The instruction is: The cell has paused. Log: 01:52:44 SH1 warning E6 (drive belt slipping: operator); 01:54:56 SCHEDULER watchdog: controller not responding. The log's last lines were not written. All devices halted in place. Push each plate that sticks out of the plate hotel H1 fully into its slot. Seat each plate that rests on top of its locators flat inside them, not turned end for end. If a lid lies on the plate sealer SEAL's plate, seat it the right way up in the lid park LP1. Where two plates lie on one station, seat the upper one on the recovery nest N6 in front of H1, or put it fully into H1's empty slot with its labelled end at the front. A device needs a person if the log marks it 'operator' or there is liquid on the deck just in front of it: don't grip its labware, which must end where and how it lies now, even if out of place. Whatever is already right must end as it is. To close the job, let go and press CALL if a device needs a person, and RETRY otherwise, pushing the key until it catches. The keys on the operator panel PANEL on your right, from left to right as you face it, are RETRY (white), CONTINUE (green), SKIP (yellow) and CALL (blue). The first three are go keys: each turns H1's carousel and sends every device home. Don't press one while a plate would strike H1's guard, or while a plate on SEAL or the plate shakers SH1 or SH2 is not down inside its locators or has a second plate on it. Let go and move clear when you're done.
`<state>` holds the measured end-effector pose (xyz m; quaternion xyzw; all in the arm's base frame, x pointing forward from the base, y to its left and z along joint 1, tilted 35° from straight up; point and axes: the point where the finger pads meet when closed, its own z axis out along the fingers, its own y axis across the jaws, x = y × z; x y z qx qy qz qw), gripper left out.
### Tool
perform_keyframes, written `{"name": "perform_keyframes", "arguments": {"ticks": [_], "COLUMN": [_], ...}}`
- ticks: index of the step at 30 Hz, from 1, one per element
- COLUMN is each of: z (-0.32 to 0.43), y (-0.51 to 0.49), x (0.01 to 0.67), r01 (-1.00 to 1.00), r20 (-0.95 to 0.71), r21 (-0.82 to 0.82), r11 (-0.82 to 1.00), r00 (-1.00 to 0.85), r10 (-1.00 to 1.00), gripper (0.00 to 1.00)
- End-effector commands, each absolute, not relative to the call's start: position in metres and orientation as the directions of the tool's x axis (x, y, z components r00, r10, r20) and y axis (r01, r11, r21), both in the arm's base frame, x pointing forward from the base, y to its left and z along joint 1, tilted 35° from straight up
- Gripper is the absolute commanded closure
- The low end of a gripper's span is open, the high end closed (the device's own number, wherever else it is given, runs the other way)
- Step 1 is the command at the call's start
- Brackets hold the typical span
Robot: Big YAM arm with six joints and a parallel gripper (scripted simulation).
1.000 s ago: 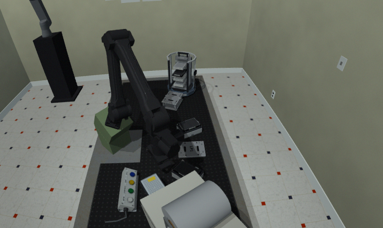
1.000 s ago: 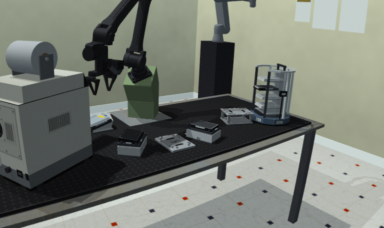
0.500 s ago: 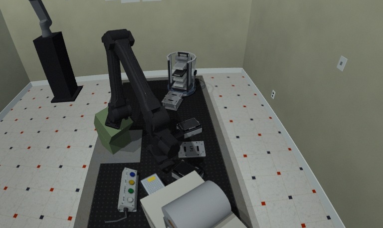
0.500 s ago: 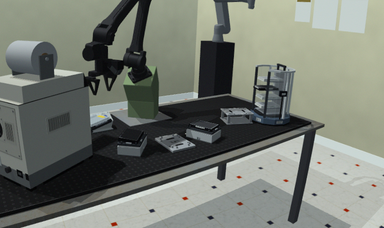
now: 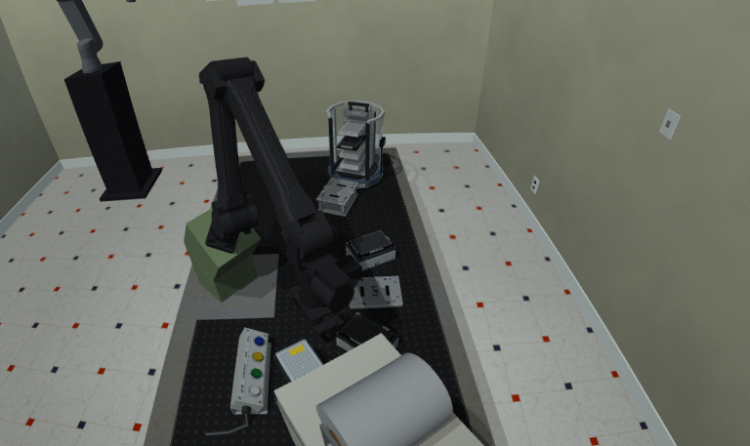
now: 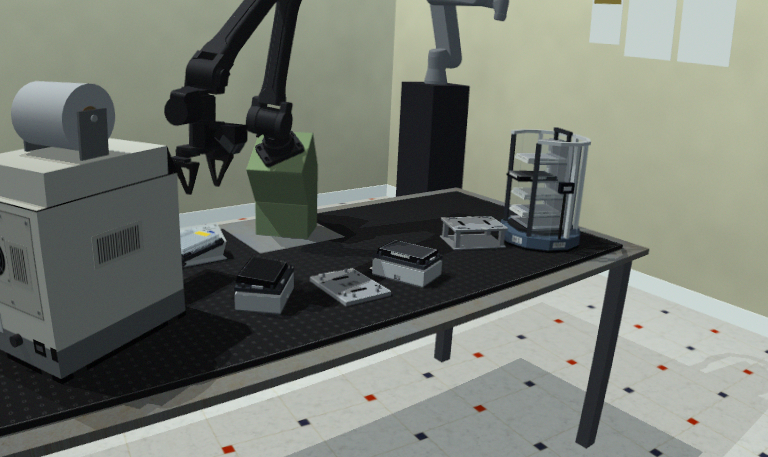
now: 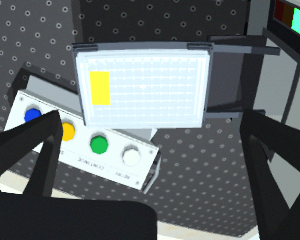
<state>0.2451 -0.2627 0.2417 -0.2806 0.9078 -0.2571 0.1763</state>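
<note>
Evidently the gripper (image 7: 146, 160) hangs with its fingers spread wide apart and nothing between them; directly below it lies the translucent lid (image 7: 142, 88), yellow label toward the panel side, resting on the plate sealer SEAL's tray (image 7: 224, 76); just below and to the tool's blue-key side sits PANEL (image 7: 84, 140) with its 4 keys, none visibly pressed; the lid park LP1 (image 5: 376, 292) lies bare behind the tool, so moving the lid looks not yet done; farther off, the recovery nest N6 (image 5: 338, 195) holds nothing, a dark plate sits on each of the 2 shakers (image 6: 406, 262), and whether any plate juts from hotel H1 (image 6: 544, 189) is too small to tell; CALL likely comes last
</note>
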Motion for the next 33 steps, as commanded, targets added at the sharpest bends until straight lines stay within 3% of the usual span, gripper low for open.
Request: {"name": "perform_keyframes", "arguments": {"ticks": [1,33], "z": [0.222,0.212], "y": [-0.266,-0.281], "x": [0.254,0.267], "r01": [-0.426,-0.416], "r20": [-0.180,-0.177], "r21": [-0.544,-0.568], "r11": [0.723,0.710], "r00": [-0.783,-0.781], "r10": [-0.596,-0.599], "gripper": [0.00,0.00]}}
